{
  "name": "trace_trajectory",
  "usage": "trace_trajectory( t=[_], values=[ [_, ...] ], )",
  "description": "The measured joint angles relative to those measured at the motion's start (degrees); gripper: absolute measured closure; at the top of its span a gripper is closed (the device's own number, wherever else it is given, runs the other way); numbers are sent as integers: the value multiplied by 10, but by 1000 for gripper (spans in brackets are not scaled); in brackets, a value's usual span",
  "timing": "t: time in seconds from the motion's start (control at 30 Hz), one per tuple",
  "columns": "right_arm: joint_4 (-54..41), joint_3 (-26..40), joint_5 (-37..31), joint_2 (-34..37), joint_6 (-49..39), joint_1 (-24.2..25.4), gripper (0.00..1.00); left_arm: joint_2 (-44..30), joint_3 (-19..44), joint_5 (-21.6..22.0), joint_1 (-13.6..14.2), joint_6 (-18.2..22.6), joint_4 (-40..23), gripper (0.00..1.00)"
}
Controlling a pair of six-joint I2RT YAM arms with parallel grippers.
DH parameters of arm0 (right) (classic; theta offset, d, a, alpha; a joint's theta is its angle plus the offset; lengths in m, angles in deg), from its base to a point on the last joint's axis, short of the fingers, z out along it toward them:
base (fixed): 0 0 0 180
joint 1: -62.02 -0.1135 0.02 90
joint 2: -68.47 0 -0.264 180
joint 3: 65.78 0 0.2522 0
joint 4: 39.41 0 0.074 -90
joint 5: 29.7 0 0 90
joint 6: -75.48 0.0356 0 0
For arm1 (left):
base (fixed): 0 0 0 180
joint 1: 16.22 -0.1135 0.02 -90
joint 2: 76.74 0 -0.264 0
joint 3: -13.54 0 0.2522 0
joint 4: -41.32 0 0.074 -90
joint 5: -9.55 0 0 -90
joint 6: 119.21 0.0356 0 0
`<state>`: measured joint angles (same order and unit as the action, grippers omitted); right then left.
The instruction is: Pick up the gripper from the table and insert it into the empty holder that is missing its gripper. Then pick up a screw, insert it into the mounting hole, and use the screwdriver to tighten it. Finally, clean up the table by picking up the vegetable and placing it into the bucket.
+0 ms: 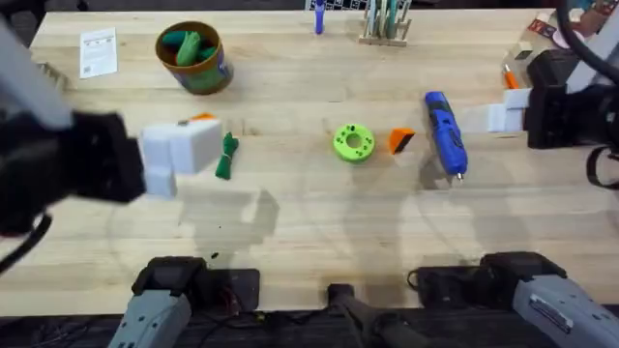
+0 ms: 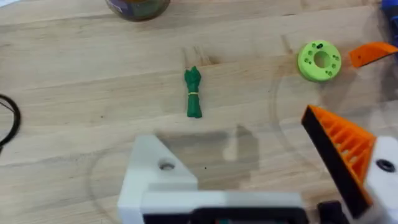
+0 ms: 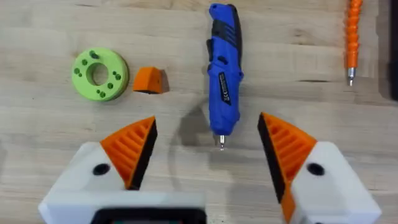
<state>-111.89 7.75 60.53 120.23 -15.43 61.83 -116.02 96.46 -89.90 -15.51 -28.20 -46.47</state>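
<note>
The orange wedge-shaped gripper [image 1: 400, 140] [image 2: 372, 53] [image 3: 149, 81] lies on the table beside a green disc. The empty holder [image 2: 158, 174] is the bare white finger base of my left gripper [image 1: 208, 135] [image 2: 230, 134], whose other finger carries an orange ribbed pad [image 2: 339, 146]. The left gripper is open and hovers near the dark-green vegetable [image 1: 226, 155] [image 2: 193, 93]. My right gripper [image 1: 498, 116] [image 3: 208, 124] is open above the tip end of the blue screwdriver [image 1: 445, 132] [image 3: 224, 68]. The bucket [image 1: 193, 56] [image 2: 138, 7] stands at the back left with green items inside.
A bright-green disc with holes [image 1: 354, 141] [image 2: 319, 60] [image 3: 99, 74] sits mid-table. A thin orange pen-like tool [image 1: 510, 75] [image 3: 353, 37] lies right of the screwdriver. A paper card [image 1: 98, 51] is at the back left and a wooden rack [image 1: 385, 24] at the back edge.
</note>
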Motion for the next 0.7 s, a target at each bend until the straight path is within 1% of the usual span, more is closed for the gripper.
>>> trace_trajectory(
  t=[0.17, 0.27, 0.4, 0.5, 0.57, 0.7],
  values=[
    [0, 0, 0, 0, 0, 0, 10, 32, 0, 0, 0, 10, -20, 14],
    [0, 0, 0, 0, 0, 0, 10, 32, -2, 0, 0, 39, -13, 14],
    [0, 0, 0, 0, 0, 0, 10, 32, -32, 1, 0, 84, 28, 14],
    [0, 0, 0, 0, 0, 0, 10, 32, -74, 1, 0, 104, 82, 14],
    [0, 0, 0, 0, 0, 0, 11, 33, -107, 1, 0, 110, 130, 14],
    [0, 0, 0, 0, 0, 0, 11, 41, -193, 0, 0, 119, 257, 14]
  ],
)
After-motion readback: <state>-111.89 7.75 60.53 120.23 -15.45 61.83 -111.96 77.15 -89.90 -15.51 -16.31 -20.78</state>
